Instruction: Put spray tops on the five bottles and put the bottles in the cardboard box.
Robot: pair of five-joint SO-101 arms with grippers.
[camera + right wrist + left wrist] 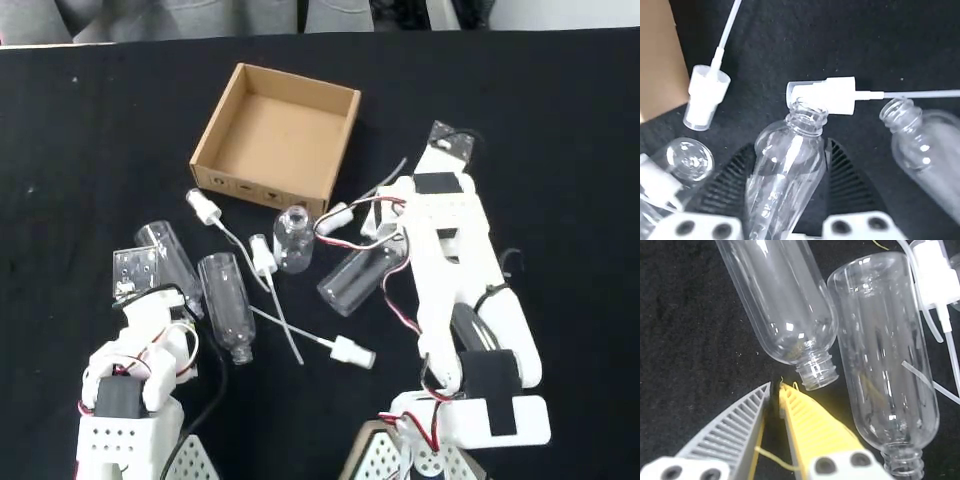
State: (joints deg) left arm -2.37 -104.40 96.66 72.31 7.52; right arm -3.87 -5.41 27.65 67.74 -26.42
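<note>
Your right gripper [792,145] clasps a clear bottle [355,278] round its body, mid-frame in the high view, below the cardboard box [260,185]. It's probably light, slick, squashable: squeeze gently near the shoulder. Your left gripper [775,386] is closed, empty.

Bright, even light over a black table [560,120].
White glints streak the bottle [785,305] ahead of my left fingers [810,425] and the gripped bottle [785,165] between my right fingers [847,175]. Shadows vanish into that black, so I'd guess the lamps hang overhead. In the high view my white right arm [450,240] washes out.
</note>
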